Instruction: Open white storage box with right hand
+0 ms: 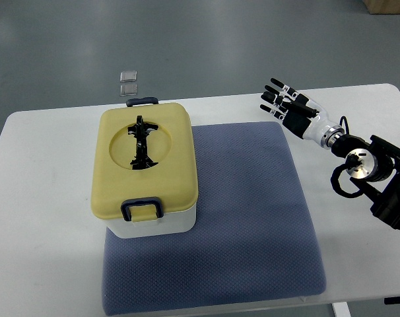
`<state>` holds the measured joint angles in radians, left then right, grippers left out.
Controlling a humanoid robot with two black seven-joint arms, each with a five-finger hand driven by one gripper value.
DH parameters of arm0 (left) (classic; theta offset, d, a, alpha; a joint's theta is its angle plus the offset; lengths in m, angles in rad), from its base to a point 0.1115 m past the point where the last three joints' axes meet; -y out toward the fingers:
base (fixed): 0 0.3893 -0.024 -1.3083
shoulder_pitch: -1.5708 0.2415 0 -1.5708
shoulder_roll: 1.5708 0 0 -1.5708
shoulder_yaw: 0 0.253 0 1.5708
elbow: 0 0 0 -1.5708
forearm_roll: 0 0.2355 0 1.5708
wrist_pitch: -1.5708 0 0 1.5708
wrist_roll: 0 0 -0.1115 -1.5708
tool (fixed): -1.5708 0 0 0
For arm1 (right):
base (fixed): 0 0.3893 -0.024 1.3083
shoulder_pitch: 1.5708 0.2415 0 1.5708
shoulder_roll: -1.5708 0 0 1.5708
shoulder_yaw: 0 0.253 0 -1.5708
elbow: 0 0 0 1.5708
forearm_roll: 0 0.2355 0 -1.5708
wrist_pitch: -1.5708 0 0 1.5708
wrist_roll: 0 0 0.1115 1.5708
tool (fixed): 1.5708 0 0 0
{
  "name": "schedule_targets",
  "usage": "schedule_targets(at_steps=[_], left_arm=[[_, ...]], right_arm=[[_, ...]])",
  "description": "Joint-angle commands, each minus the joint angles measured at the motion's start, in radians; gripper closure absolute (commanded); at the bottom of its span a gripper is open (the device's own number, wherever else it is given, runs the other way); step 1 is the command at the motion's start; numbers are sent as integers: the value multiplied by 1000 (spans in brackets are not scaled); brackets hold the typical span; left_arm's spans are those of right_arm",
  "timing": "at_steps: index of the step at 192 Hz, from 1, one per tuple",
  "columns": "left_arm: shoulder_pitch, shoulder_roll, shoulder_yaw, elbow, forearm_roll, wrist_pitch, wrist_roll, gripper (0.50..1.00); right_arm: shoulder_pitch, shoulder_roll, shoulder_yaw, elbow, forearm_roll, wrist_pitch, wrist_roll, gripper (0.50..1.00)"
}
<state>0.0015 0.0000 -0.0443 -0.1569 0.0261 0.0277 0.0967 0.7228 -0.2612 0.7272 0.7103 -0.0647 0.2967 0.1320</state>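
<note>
My right robot hand hovers with fingers spread and empty near the worktop's far right edge, well apart from the closed white storage box at left, so the approach step remains: reaching its front latch.

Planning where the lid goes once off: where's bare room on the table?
Free: blue mat right of the storage box, up to the right hand; also the mat strip in front of the box. Crowded: mat's left part, taken up by the box.
</note>
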Motion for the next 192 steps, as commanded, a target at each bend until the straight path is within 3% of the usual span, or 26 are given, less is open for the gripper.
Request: schedule_targets(at_steps=[1,73,100,155,172,192], left_arm=[[0,0,0,-1,1,0,0,500],[0,0,0,0,0,0,0,500],[0,0,0,0,0,0,0,500],[0,0,0,0,0,0,0,500],[0,0,0,0,2,0,0,500],[0,0,0,0,0,0,0,500]], right_arm=[[24,-4,-3,0,-73,-19,0,564],[89,-44,-40,21,-285,-34,23,564],[149,-62,-121,44,-383,-84,72,566],[291,-144,-249,158,-420,-94,90,566],[353,-158,-308,196,-527,-100,101,566],[414,-161,-362,228,-696,-102,156,566]])
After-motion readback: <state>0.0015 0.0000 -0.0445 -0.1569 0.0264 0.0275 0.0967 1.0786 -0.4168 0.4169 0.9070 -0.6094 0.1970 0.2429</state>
